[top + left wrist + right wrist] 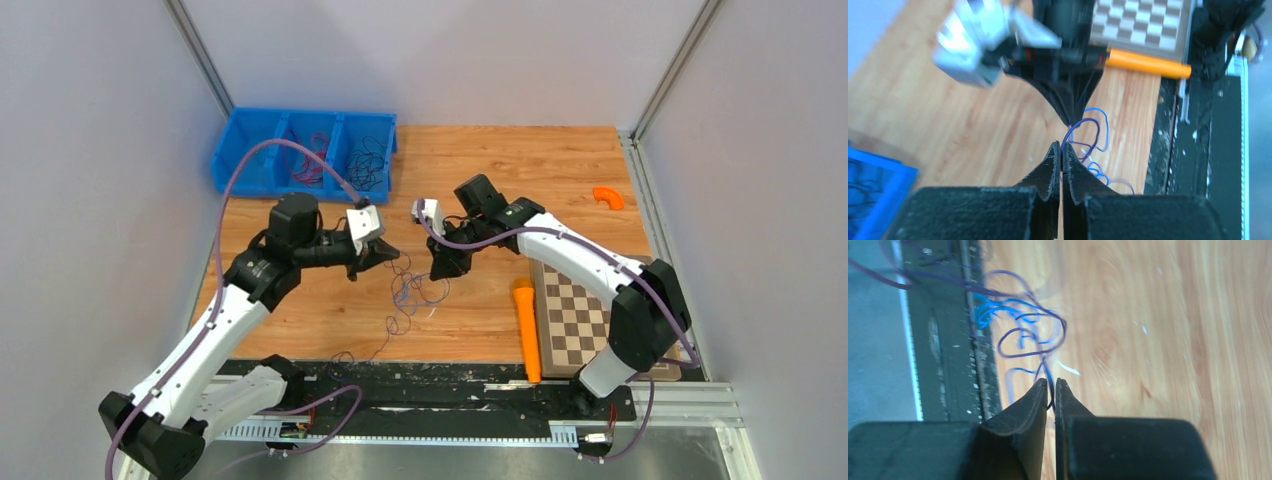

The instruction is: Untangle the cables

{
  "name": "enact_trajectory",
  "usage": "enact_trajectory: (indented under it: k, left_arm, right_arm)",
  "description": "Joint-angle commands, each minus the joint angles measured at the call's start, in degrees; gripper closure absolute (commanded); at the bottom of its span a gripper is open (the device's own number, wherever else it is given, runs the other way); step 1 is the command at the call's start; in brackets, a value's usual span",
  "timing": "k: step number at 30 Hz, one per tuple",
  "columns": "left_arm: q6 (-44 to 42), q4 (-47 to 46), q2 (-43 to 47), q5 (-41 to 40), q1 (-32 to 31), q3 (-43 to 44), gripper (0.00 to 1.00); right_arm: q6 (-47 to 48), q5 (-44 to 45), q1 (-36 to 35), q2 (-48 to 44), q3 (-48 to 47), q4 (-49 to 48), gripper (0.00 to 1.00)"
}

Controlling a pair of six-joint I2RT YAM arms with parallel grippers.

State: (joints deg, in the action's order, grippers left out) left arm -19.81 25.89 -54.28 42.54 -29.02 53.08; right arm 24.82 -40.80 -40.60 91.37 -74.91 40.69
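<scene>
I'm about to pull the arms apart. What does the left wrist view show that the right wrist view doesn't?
Left wrist only: the right gripper facing the left gripper, tips close together, plus the checkerboard, the orange stick and a corner of the blue bin. Right wrist only: the cables in loose loops bunched at the edge of the black strip. Both: the view's own gripper shut on a thin purplish strand, above the wooden table.

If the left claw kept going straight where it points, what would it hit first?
Probably the right gripper: the left gripper aims at its tip, with only loops of thin purplish cable between them. Depth is unclear, so it might pass just under.
</scene>
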Motion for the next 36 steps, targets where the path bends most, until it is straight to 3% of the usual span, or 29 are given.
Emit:
enact_trajectory:
  k: [1, 7, 10, 13, 22, 28, 36]
  left_arm:
    - [9.5, -3.98, 2.35, -2.11, 0.74, 9.08, 1.0]
    - [17.04, -5.64, -1.01, -3.06, 9.3, 21.04, 1.0]
    - [21.06, -8.04, -3.43, -3.32, 12.85, 28.97, 1.0]
    - [22.83, -10.37, -5.74, -4.68, 13.28, 35.15, 1.0]
    - [21.36, -13.69, -13.65, -22.28, 16.95, 49.38, 1.0]
    - [23.02, -10.56, -22.81, -27.1, 24.13, 66.23, 1.0]
    - [27.1, -10.0, -30.14, -32.96, 33.49, 75.48, 1.0]
  right_arm:
    - [-0.79, 4.26, 5.19, 3.03, 3.83, -7.06, 0.89]
    - [-0.33, 5.48, 9.79, 6.23, 7.54, -9.4, 0.89]
    - [1.42, 7.96, 10.38, 7.11, 10.08, -10.69, 1.0]
    - [2.73, 9.81, 11.07, 8.09, 12.0, -11.52, 1.0]
    - [4.09, 14.17, 13.85, 11.18, 14.21, -11.67, 1.0]
    - [4.06, 14.52, 13.89, 11.66, 15.2, -11.62, 1.0]
    - [4.54, 15.58, 14.18, 11.46, 16.37, -11.66, 1.0]
